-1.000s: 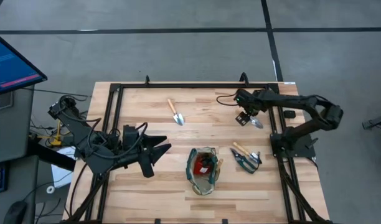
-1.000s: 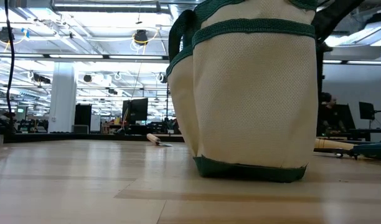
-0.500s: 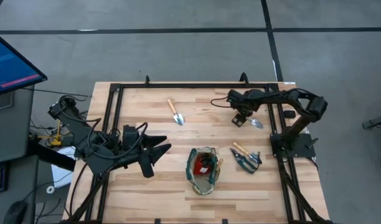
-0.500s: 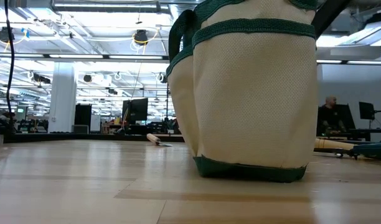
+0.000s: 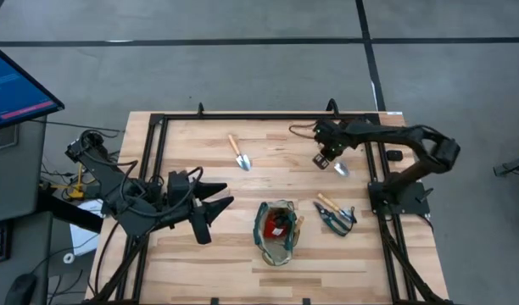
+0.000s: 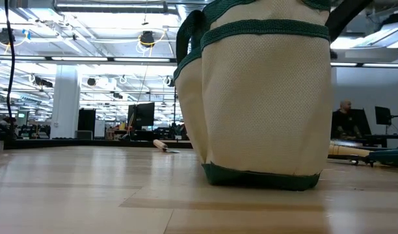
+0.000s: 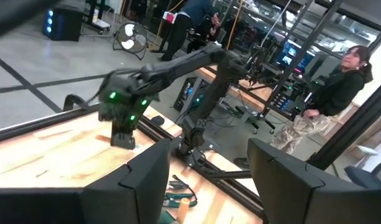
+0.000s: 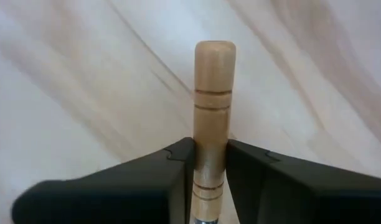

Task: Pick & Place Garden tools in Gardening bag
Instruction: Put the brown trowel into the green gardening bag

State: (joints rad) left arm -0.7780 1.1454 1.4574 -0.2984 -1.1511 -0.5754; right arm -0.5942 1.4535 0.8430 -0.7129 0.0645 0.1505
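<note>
Right gripper sits upper right of centre in your high view, over the far right part of the pale wooden slatted table. Right wrist view: both dark fingers pinch the pale turned-wood handle of a silver-headed trowel, jaws narrow and pressed on each side of the handle, which runs straight out between them, grooved rings and rounded end clear of the pads. High view adds the silver blade poking out just right of and below the gripper; the wrist view doesn't show the blade at all.

Left gripper is at lower left of the high view, jaws spread wide, nothing between them. Left wrist view looks past its two dark fingers across the table to the right arm, with people standing in the room beyond.

Other items, high view:
- second wooden-handled silver trowel lies upper centre, well apart from both grippers.
- dark-handled pruning shears with a pale-handled tool beside them lie lower right of centre, just right of the bag.
- oval fabric gardening bag, tan with green trim, stands lower centre; a small red object shows inside it.

Low view gives you what the top view can't: the bag is coarse cream woven canvas with green banding and base, filling the centre right of frame, upright. The far trowel lies flat behind it at left. Neither gripper shows there.
</note>
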